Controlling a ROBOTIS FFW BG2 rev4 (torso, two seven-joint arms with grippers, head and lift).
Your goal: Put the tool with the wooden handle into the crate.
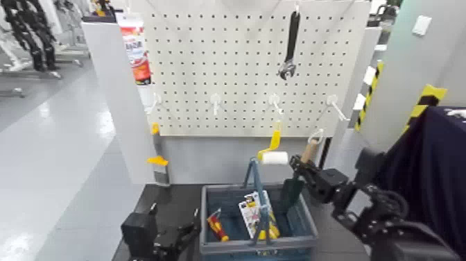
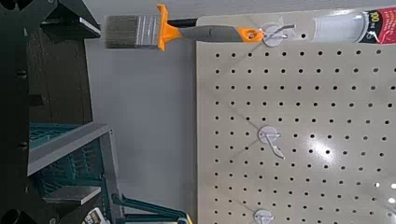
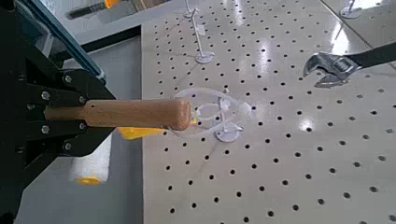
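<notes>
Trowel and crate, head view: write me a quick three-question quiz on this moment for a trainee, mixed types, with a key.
1. True or false: the right gripper is closed on the trowel's wooden handle.
2. Multiple choice: which tool hangs on the upper part of the pegboard, in head view? a) wrench b) hammer c) saw
3. Fill in: the trowel's dark green blade points ____, over the crate, while the left gripper is beside the crate.

Key: 1 true; 2 a; 3 down
</notes>
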